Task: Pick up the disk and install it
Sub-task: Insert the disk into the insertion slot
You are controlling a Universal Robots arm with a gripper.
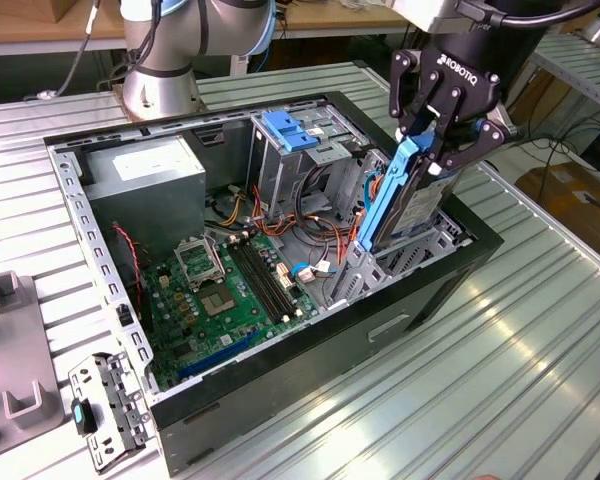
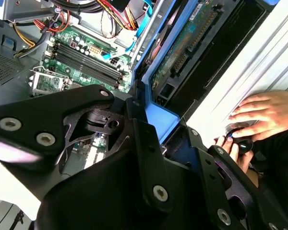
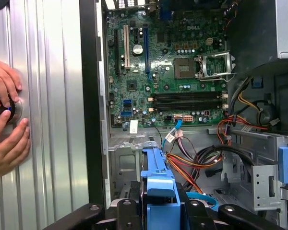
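My gripper (image 1: pixel 442 150) is shut on the disk (image 1: pixel 412 200), a flat metal drive in a blue plastic carrier frame. I hold it on edge and tilted, top end between the black fingers. Its lower end reaches into the drive bay (image 1: pixel 430 250) at the end of the open computer case (image 1: pixel 310 370) on the exterior view's right. In the second wrist view the disk (image 2: pixel 182 43) shows its green circuit-board side, with the blue frame (image 2: pixel 159 120) running into the gripper (image 2: pixel 134 124). In the first wrist view the blue carrier (image 3: pixel 158 184) rises between the fingers.
Inside the case lie the motherboard (image 1: pixel 225 290), a grey power-supply box (image 1: pixel 145 175), a metal drive cage with a blue handle (image 1: pixel 285 130) and loose cables (image 1: pixel 315 225). A person's hands (image 3: pixel 5 115) rest on the ribbed table beside the case. A metal bracket (image 1: pixel 105 410) lies near the front.
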